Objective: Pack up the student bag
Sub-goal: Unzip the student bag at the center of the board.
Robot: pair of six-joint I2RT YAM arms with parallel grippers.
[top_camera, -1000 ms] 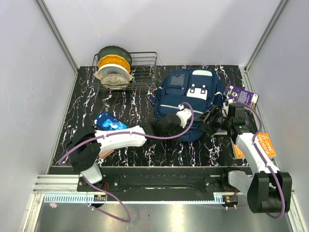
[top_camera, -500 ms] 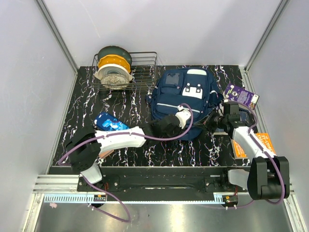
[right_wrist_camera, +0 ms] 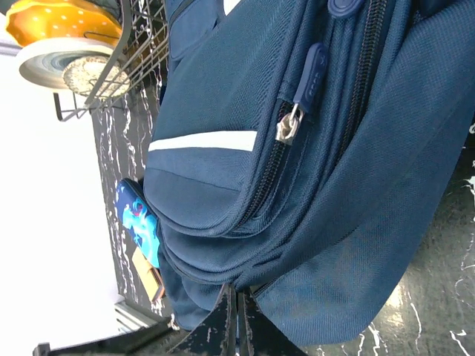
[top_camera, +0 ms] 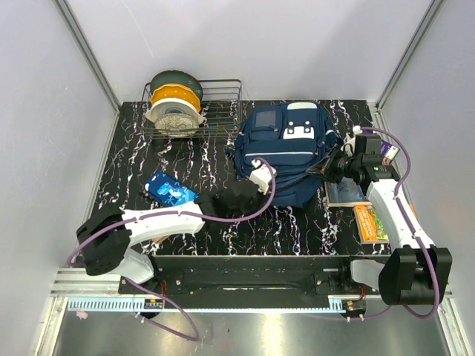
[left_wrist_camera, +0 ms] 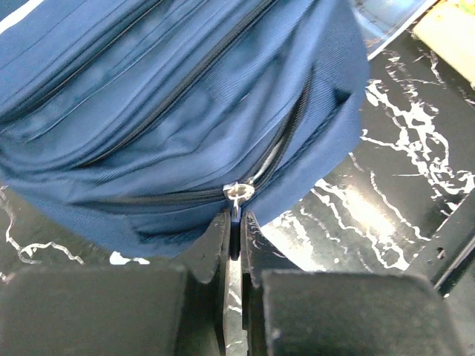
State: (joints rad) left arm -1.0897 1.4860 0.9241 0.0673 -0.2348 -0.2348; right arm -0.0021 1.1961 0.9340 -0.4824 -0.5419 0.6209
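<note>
Your left gripper is pinched on the zip pull; your right gripper is closed on the fabric of the student bag; draw along the zip line, hold the cloth tight. The bag lies just right of the wire basket, pockets up; its long axis runs near-to-far.
</note>
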